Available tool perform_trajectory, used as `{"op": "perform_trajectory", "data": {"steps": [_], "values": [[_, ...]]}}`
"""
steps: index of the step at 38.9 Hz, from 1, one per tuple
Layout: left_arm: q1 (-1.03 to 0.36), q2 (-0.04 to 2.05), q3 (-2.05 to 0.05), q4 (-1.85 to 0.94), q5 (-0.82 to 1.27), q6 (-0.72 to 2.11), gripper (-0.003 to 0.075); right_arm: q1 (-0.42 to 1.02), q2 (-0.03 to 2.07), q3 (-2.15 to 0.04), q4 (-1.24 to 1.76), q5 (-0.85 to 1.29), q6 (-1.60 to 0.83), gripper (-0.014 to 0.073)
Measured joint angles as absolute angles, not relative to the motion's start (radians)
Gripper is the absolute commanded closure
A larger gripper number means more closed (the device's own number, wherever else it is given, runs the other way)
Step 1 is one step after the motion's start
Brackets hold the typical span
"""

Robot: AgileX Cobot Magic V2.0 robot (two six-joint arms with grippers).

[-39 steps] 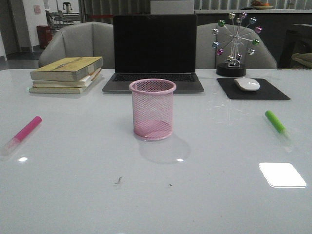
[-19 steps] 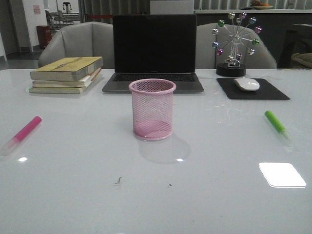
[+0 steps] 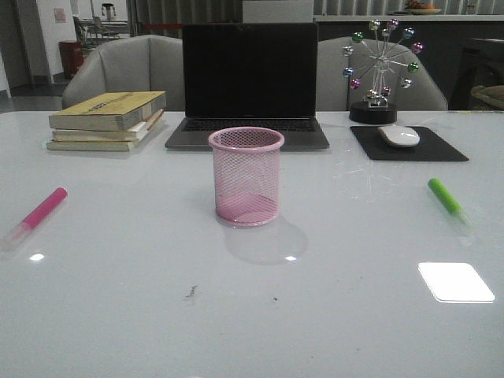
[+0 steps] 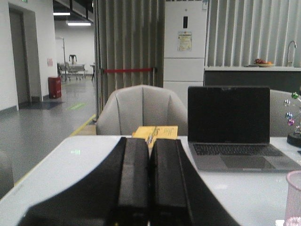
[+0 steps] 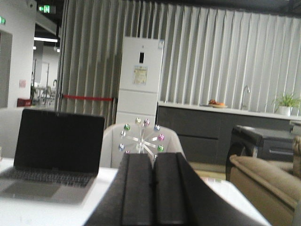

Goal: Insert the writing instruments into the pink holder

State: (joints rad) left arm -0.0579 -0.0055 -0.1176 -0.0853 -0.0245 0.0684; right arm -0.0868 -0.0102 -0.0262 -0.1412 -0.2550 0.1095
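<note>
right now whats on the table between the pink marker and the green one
The pink mesh holder, standing upright roughly midway between the pink marker and the green marker and touching neither. The front view shows it.

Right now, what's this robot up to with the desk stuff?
Nothing is being handled yet. The pink cup stands empty mid-table, in front of a laptop. A pink marker lies on the table to its left and a green marker to its right, both untouched. The front view shows neither arm. Each wrist camera shows its tool shut and empty, the left tool and the right tool held above the table. The markers are meant to go into the cup.
</note>
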Motion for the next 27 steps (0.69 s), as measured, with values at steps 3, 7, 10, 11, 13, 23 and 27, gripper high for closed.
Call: {"op": "perform_trajectory", "data": {"steps": [3,7,10,11,13,23,27], "values": [[-0.058,-0.006,-0.160,-0.082,-0.016,0.068,0.0621,-0.087,-0.010,-0.090,-0.141,-0.207,0.114,0.0561],[-0.058,-0.006,-0.210,-0.078,0.024,0.068,0.0621,-0.087,-0.010,-0.180,-0.141,-0.101,0.115,0.0561],[-0.058,-0.006,-0.246,-0.078,0.056,0.068,0.0621,-0.087,-0.011,-0.248,-0.141,0.000,0.115,0.0561],[-0.058,-0.006,-0.260,-0.078,0.074,0.068,0.0621,-0.087,-0.011,-0.265,-0.141,0.026,0.115,0.0561],[-0.058,-0.006,-0.284,-0.078,0.096,0.068,0.0621,-0.087,-0.011,-0.301,-0.141,0.094,0.115,0.0561],[-0.058,0.022,-0.415,-0.076,0.166,0.068,0.0621,-0.087,-0.011,-0.407,-0.130,0.259,0.117,0.0561],[-0.058,0.087,-0.478,-0.076,0.170,0.068,0.0621,-0.087,-0.011,-0.426,-0.118,0.291,0.117,0.0561]]}}
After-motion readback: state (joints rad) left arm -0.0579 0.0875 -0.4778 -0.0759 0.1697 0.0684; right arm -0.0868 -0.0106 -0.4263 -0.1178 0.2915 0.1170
